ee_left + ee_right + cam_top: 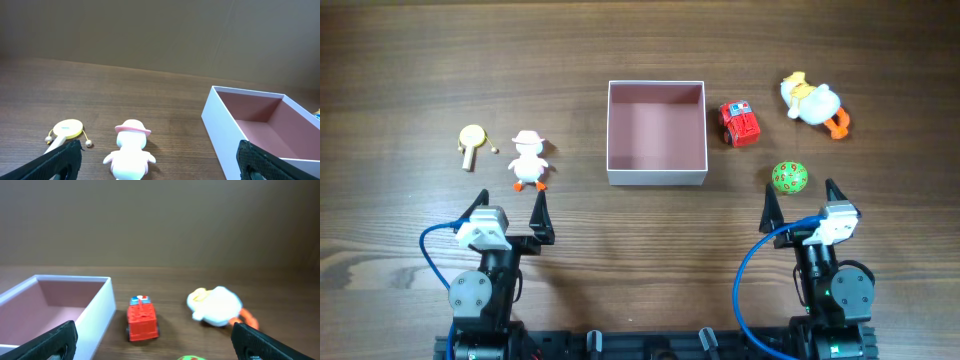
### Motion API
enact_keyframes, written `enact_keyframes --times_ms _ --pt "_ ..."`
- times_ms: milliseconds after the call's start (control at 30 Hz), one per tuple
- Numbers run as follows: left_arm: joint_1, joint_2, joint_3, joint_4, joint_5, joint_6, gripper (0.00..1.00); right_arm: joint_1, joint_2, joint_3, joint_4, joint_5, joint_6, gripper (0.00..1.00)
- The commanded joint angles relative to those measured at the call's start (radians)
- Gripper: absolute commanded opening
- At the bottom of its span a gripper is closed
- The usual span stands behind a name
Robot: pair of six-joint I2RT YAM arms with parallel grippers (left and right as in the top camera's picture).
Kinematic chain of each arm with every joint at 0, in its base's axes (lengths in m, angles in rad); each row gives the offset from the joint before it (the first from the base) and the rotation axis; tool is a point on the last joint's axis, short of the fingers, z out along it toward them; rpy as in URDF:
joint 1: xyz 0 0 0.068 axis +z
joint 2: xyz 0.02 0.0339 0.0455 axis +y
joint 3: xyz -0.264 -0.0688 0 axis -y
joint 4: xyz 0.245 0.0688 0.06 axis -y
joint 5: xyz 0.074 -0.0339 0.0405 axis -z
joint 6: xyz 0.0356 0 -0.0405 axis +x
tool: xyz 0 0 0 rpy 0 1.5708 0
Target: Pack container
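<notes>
The container is a square shallow white box with a dull pink inside, standing empty at the table's middle; it also shows in the left wrist view and the right wrist view. A small white duck with a pink hat stands left of it, just ahead of my open left gripper. My right gripper is open and empty, with a green ball ahead of it. A red toy truck sits beside the container's right wall.
A yellow rattle drum lies at the far left. A larger white duck with orange feet lies on its side at the back right. Bare wooden tabletop stretches between the two arms.
</notes>
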Motion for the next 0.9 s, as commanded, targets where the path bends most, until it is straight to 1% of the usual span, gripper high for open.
enact_keyframes --times_ms 0,33,100,233,333,433,533,667,700,867 --pt "0.008 0.0 -0.01 0.0 -0.01 0.008 1.0 0.001 0.002 0.0 0.001 -0.103 0.246 1.0" --pt "0.008 0.0 -0.01 0.0 -0.01 0.008 1.0 0.001 0.005 0.0 0.006 -0.149 0.308 1.0" --pt "0.008 0.0 -0.01 0.0 -0.01 0.008 1.0 0.001 0.013 0.0 0.01 -0.203 0.363 1.0" --pt "0.008 0.0 -0.01 0.0 -0.01 0.008 1.0 0.001 0.044 0.003 0.024 -0.254 0.372 1.0" --pt "0.008 0.0 -0.01 0.0 -0.01 0.008 1.0 0.001 0.082 0.033 0.05 -0.252 0.33 1.0" --pt "0.008 0.0 -0.01 0.0 -0.01 0.008 1.0 0.001 0.143 0.099 0.068 -0.229 0.227 1.0" --pt "0.008 0.0 -0.01 0.0 -0.01 0.008 1.0 0.001 0.243 0.206 0.042 -0.166 0.13 1.0" --pt "0.008 0.0 -0.01 0.0 -0.01 0.008 1.0 0.001 0.492 0.432 -0.132 -0.033 0.047 1.0" --pt "0.008 0.0 -0.01 0.0 -0.01 0.008 1.0 0.001 0.579 0.506 -0.188 -0.025 0.032 1.0" --pt "0.008 0.0 -0.01 0.0 -0.01 0.008 1.0 0.001 0.885 0.809 -0.418 -0.045 -0.008 1.0"
